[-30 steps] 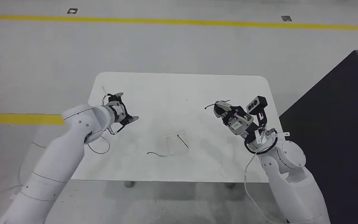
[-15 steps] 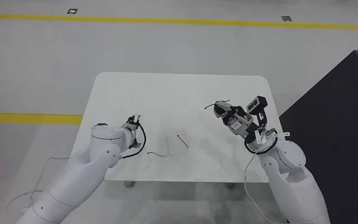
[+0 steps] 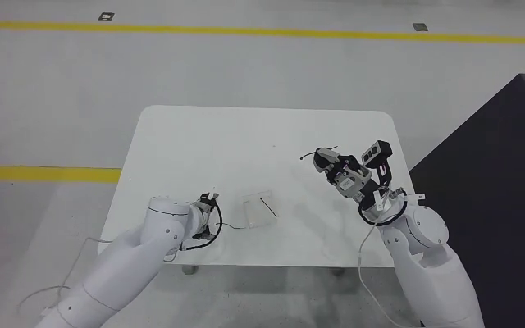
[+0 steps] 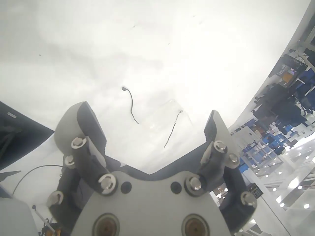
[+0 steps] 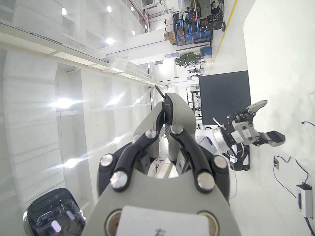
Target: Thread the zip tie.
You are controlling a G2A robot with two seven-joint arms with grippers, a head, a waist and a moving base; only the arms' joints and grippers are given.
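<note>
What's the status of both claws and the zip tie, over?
Left gripper open, empty. Right gripper shut on zip tie. Two spare ties loose on table, nothing blocking.

The left gripper [image 3: 215,215] hung with fingers spread at the front edge of the white table [image 3: 246,139]. In its path lay a loose zip tie [image 3: 230,225]. Just beyond that, a clear tray [image 3: 253,215] carried a second zip tie [image 3: 267,205]. From the tray, a broad stretch of bare tabletop ran to the right gripper [image 3: 321,160], which was raised and clamped on a held zip tie [image 3: 308,154]. The table's far half offered open passage behind both grippers.
</note>
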